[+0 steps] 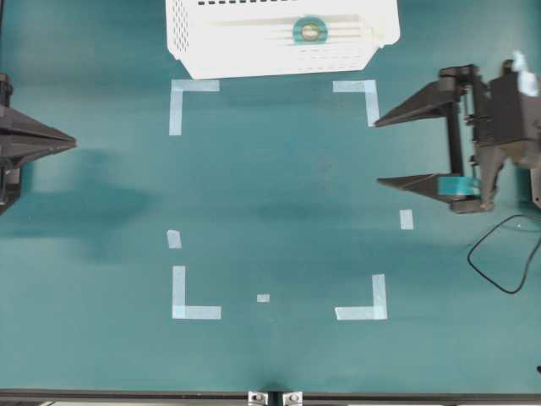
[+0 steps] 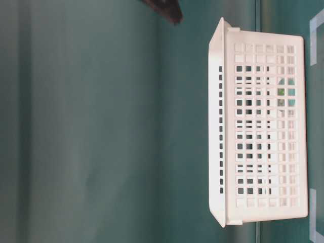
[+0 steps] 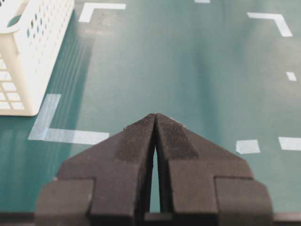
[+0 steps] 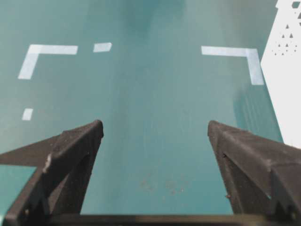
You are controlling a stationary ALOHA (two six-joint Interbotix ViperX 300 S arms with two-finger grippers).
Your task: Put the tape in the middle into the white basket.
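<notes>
Though cropped, basket (image 1: 254, 51) shows tape (image 1: 309, 32).

Your robot is mostly black. The right gripper (image 1: 377, 152) has two long wedge-shaped fingers (image 1: 412, 106) which become thin at the tips. Their surface looks rough and grainy. On the lower finger you see a teal pad (image 1: 457, 186) near its base. A thin black cable (image 1: 499, 254) makes a loop beside the right arm. The left gripper (image 3: 155, 117) has the same matte black, pointed fingers.

Teal tape (image 1: 309, 32), white slotted basket (image 1: 203, 38)
</notes>
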